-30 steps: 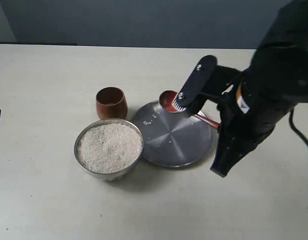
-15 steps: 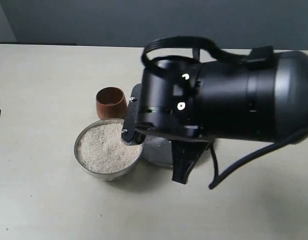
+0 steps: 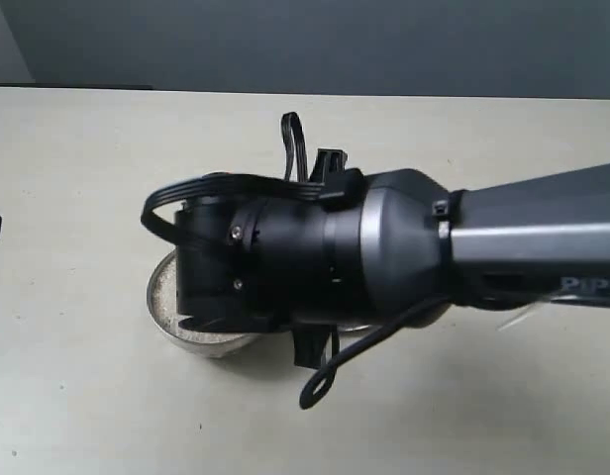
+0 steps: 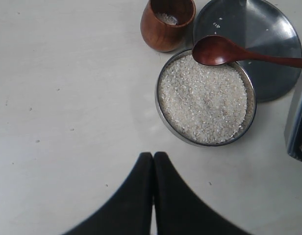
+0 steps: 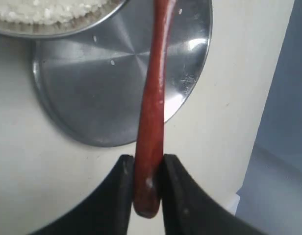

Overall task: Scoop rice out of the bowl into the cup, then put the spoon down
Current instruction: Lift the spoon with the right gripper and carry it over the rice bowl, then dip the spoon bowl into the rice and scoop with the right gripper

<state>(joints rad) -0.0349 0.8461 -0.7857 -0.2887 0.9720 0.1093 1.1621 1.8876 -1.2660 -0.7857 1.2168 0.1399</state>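
Observation:
The silver bowl [image 4: 163, 117] is full of white rice [image 4: 202, 100]. Over the bowl's rim on the cup side hangs the spoon's [image 4: 214, 50] empty oval head. My right gripper [image 5: 146, 161] is shut on the end of the spoon's handle [image 5: 153, 107]. The brown wooden cup [image 4: 163, 34] stands just beyond the bowl with a few grains inside. My left gripper [image 4: 153, 155] is shut on nothing, over bare table short of the bowl. In the exterior view my right arm [image 3: 315, 257] hides the cup and spoon; only the bowl's [image 3: 158, 309] left edge shows.
A flat silver plate [image 4: 276, 29] with a few stray grains lies beside the bowl, under the spoon's handle. The same plate [image 5: 92, 88] lies beyond my right gripper. The pale table [image 3: 87, 158] stretches to the left.
My right arm has swung left across the exterior view, carrying the spoon from the plate to over the bowl. It now covers the cup and plate there.

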